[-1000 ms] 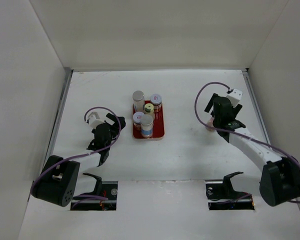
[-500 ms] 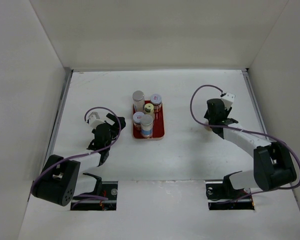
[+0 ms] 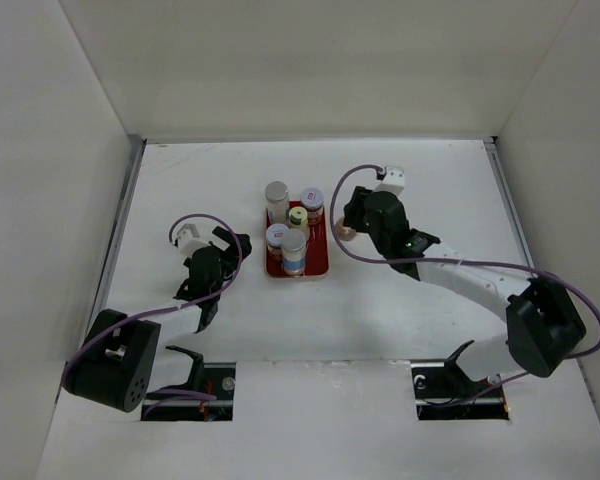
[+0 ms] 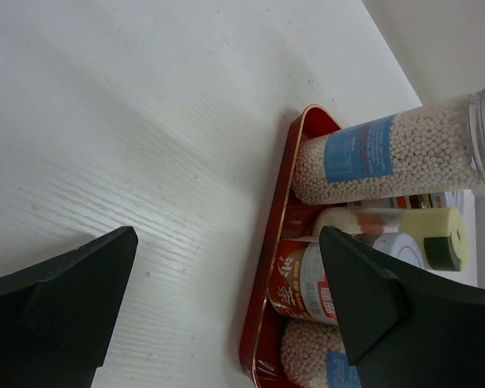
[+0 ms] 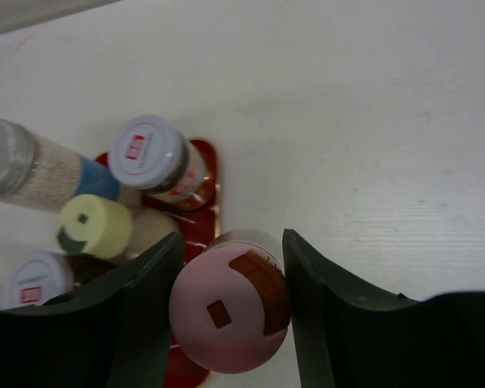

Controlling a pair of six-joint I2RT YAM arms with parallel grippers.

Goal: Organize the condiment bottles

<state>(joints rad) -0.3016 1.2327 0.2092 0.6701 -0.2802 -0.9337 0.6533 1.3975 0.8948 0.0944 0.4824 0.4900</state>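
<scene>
Several condiment bottles stand on the red tray [image 3: 320, 268], among them a silver-capped jar with a blue label [image 5: 8, 153], a white-capped one [image 5: 145, 149] and a yellow-capped one [image 5: 93, 226]. My right gripper [image 5: 232, 242] is shut on a pink-capped bottle [image 5: 229, 311], held upright over the tray's right edge [image 5: 204, 158]. In the top view this bottle [image 3: 346, 232] sits just right of the tray. My left gripper [image 4: 226, 242] is open and holds nothing, left of the tray [image 4: 267, 307], facing a red-labelled jar [image 4: 307, 283].
White walls enclose the table on the left, right and back. The left arm [image 3: 205, 270] rests left of the tray. Two cut-outs with the arm bases lie at the near edge.
My right gripper closed on the pink-capped bottle at the table's right side and carried it left to the tray's right edge. The left arm has not moved.
</scene>
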